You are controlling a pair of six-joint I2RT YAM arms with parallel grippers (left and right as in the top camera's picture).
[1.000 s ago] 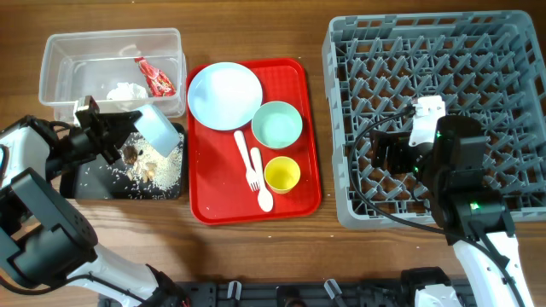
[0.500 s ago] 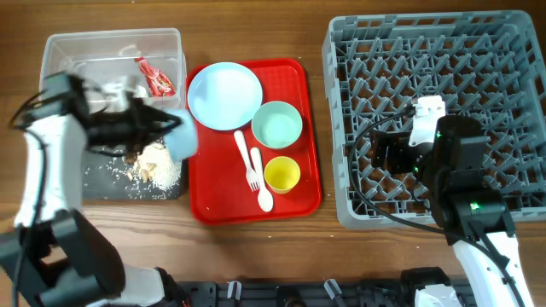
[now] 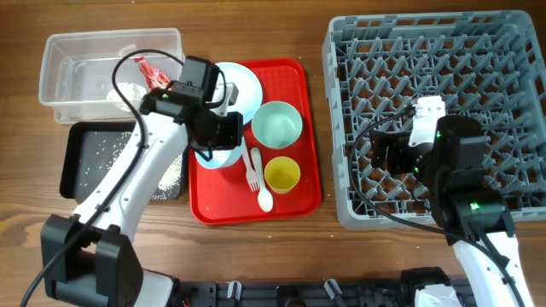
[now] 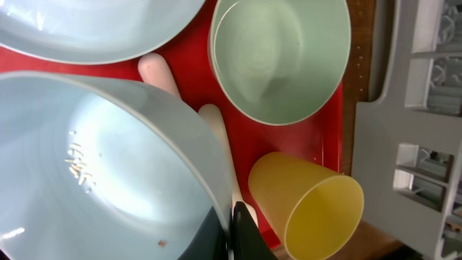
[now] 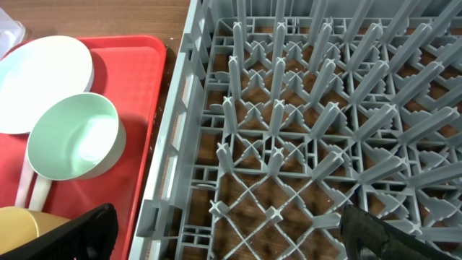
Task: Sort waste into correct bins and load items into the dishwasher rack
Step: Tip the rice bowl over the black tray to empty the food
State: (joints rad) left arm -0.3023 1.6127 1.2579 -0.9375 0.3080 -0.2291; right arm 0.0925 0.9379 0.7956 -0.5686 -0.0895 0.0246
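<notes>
Pale blue bowl [image 4: 108, 166] gripped at rim by left pincer [image 4: 232, 230], above red tray [image 3: 290, 77]; left arm stretched across. Right pincer [image 5: 231, 238] spread wide over grey rack [image 5: 180, 144].

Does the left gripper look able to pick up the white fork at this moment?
Probably not: the left gripper is shut on a pale blue bowl, which hangs over the handle of the white fork on the red tray.

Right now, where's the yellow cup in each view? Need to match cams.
Overhead: yellow cup on the red tray, lower right, just below the mint bowl.
Left wrist: lower right, below the mint bowl.
Right wrist: bottom-left corner, only partly showing, below the mint bowl.
Shared landmark: the mint bowl.
</notes>
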